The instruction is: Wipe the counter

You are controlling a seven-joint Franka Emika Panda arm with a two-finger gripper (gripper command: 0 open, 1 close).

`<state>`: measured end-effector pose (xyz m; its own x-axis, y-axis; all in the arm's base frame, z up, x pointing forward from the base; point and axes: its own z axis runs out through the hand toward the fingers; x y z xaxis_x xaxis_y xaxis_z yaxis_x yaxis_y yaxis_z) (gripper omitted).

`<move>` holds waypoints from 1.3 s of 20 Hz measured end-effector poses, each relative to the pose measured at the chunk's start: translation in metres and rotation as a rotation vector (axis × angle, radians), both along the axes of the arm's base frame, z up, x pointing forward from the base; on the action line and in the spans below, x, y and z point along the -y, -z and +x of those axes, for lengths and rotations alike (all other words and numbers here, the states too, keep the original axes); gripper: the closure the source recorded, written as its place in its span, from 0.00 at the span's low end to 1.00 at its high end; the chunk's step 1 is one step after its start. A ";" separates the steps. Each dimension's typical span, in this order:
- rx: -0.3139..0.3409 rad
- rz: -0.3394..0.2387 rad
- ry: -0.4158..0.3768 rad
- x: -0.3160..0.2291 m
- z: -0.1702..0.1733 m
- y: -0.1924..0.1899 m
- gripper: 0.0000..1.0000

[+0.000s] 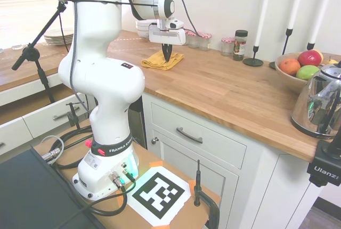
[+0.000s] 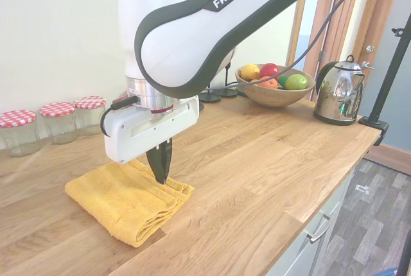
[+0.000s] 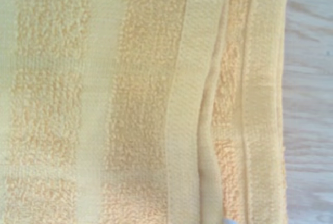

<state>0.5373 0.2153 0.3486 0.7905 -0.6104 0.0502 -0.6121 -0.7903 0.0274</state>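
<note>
The worktop [image 1: 229,88] is a long warm-brown butcher-block surface over white panelled cabinets, running from the near right corner to the far left. Its near and middle stretches lie bare of cloth; no wiping stroke is in evidence on them.

A yellow folded towel [image 2: 122,202] lies flat on the worktop toward its far left end in the first exterior view, well back from the front edge. The wrist view shows its terry pile and stacked hemmed edges [image 3: 208,130], with bare wood beside them.

The tool [image 2: 160,174] stands vertically on the towel's layered edge, fingers drawn together to a single point with the tips down in the cloth. Judgement: it is pinching the folds, though how many layers are caught cannot be told.

Step in hand, as judged: securing the towel, prior to wiping. The next move calls for downward pressure held steady while the towel is dragged across the open wood, low enough to keep the cloth flat.

Three check-lidded jars [image 2: 58,120] stand just behind the towel, by the wall.
</note>
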 end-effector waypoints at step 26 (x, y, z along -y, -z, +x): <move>0.013 0.009 -0.035 -0.023 0.001 -0.007 0.00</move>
